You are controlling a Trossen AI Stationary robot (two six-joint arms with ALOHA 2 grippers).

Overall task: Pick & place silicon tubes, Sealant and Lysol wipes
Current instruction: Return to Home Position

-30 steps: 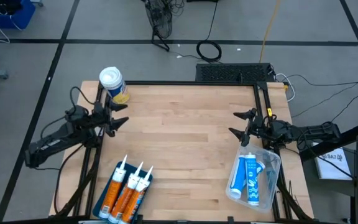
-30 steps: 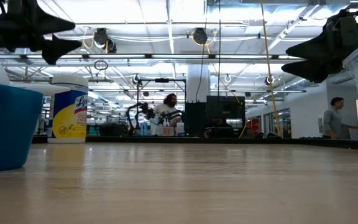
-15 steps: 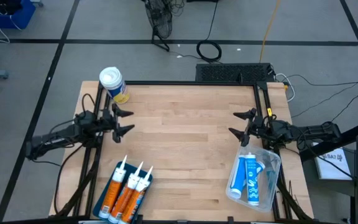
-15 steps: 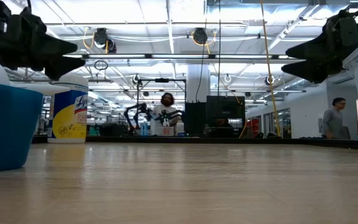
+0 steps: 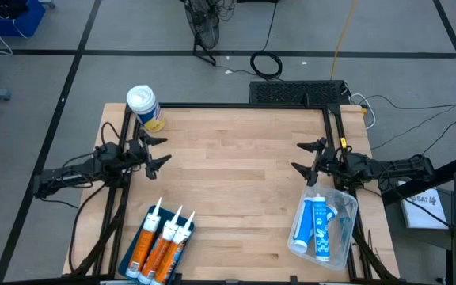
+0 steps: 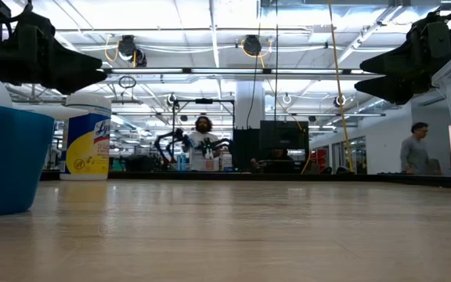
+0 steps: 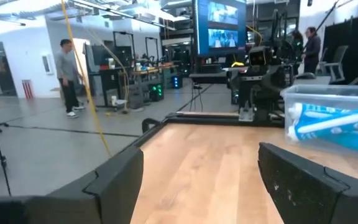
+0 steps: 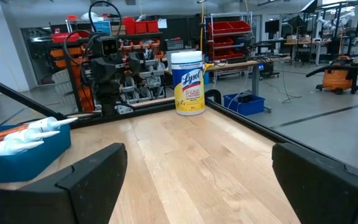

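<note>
The Lysol wipes [image 8: 189, 84] (yellow label, blue "Lysol" script) stand upright.

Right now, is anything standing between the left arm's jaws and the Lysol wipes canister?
Nothing visible does. The Lysol wipes canister stands at the table's far left corner; only bare wood lies between it and the open left jaws.

We see the wipes [image 6: 84, 139] upright beyond the blue bin [image 6: 10, 160], with left gripper [image 6: 92, 70] and right gripper [image 6: 362, 74] hanging above the table [image 6: 233, 227].
</note>
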